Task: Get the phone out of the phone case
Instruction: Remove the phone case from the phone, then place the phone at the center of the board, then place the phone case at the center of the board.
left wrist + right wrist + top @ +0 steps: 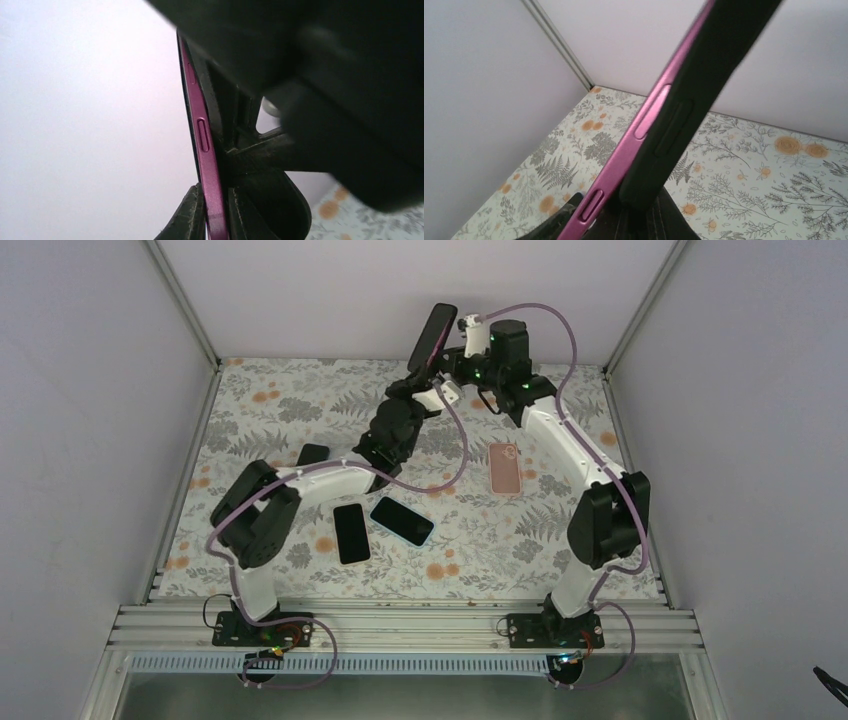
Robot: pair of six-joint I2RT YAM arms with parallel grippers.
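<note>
White enclosure walls rise around a floral tablecloth [290,400]. Above its far edge, both arms hold a magenta phone [204,150] aloft and tilted, one long side lifted clear of its black phone case [704,70]. The left gripper [216,222] pinches the phone's bare edge. The right gripper [639,225] is clamped on the case. The phone looks rigid, slick and breakable, the case flexible. The safest hold is probably the phone's metal sides, away from the buttons.

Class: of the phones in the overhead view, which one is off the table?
The magenta phone in its black case, held in the air at the far end. The black phone, the blue-edged phone and the pink one lie flat on the table.
</note>
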